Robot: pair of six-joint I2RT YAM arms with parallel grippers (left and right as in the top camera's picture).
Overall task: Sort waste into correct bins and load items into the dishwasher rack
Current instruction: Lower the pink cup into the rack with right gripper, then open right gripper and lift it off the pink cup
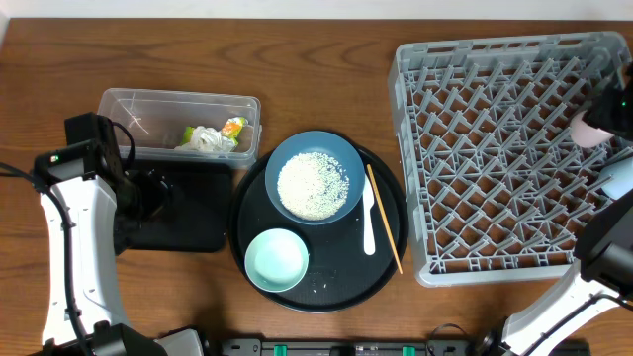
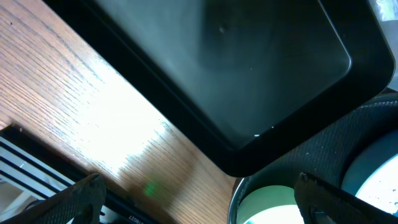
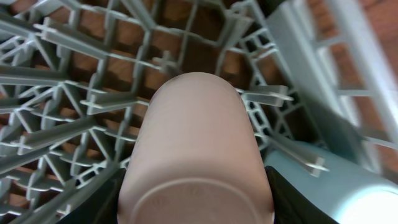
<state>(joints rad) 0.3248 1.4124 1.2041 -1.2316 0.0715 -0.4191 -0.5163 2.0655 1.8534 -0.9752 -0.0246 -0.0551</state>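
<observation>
My right gripper (image 3: 196, 208) is shut on a pale pink cup (image 3: 196, 149), held bottom-up over the right side of the grey dishwasher rack (image 1: 495, 148). A pale blue cup (image 3: 339, 186) lies in the rack beside it. My left gripper (image 2: 199, 208) hangs open and empty over the near edge of the shallow black bin (image 2: 249, 62). The clear bin (image 1: 178, 114) holds the white tissue (image 1: 203, 139) and the yellow-green wrapper (image 1: 234, 127). Rice (image 1: 313, 185) is heaped on the dark blue plate (image 1: 341, 150). The green bowl (image 1: 277, 259), white spoon (image 1: 369, 225) and chopsticks (image 1: 386, 222) lie nearby.
Plate, bowl, spoon and chopsticks all rest on a large round black tray (image 1: 326, 292) between the bins and the rack. Bare wooden table (image 1: 59, 59) surrounds everything. The bowl's rim (image 2: 267, 199) shows just past my left fingers.
</observation>
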